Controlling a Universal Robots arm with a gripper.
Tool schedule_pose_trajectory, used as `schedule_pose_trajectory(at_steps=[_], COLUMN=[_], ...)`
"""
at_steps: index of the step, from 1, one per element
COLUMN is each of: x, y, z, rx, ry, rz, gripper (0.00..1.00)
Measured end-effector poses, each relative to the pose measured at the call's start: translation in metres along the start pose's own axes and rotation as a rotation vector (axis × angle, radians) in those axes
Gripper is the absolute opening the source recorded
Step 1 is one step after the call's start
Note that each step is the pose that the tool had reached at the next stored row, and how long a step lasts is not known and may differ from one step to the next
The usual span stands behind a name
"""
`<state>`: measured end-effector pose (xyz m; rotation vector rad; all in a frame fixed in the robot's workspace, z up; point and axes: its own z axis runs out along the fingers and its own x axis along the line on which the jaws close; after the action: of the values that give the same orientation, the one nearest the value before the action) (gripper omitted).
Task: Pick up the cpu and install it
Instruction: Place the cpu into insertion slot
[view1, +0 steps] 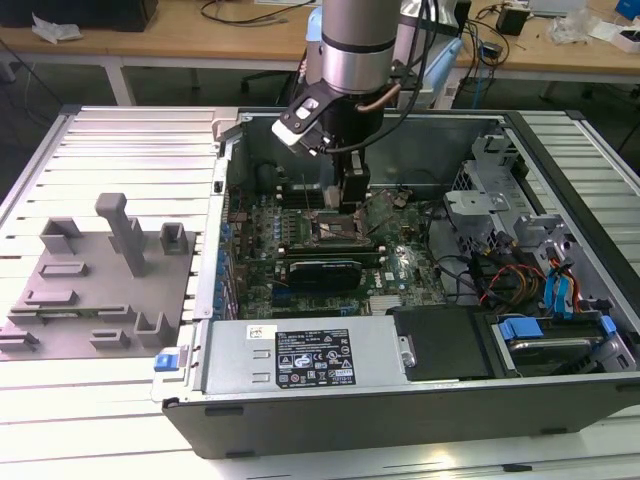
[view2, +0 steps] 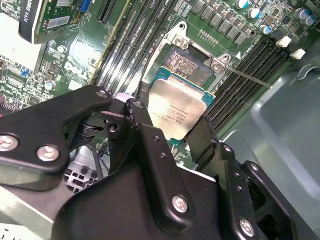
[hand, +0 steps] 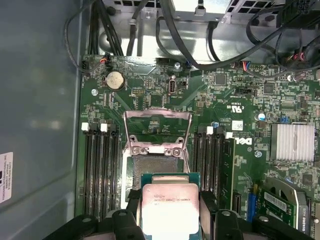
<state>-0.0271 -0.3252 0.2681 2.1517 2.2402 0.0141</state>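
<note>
From where I stand, the arm (view1: 350, 40) is a stout silver-grey metal cylinder with a pale blue cap at its side. Black cables (view1: 415, 60) loop down beside it, along with a copper-coloured one. A white-and-black block (view1: 303, 118) sits at the wrist. The pincer (view2: 172, 117) is matte black, with angular linkage plates pinned by shiny round screws (view2: 48, 152).

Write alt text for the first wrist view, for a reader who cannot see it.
The gripper clamps the cpu, a silvery square chip, at the edge of the open socket on a green motherboard. The socket's metal frame is flipped up; memory slots flank it.
</note>
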Motion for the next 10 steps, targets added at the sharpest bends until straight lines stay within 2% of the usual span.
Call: schedule_pose_trajectory(at_steps=[5,8,10], x=[0.0001,0.0002,0.0003], y=[-0.0002,-0.0004,-0.0005], z=[0.0056,0.0129,0.0153], rx=[-0.0001,-0.0003,-0.0004], ry=[0.0002,0.0004,0.0006], rz=[-0.007,-0.014,-0.017], gripper=[0.55,0.55,0.55])
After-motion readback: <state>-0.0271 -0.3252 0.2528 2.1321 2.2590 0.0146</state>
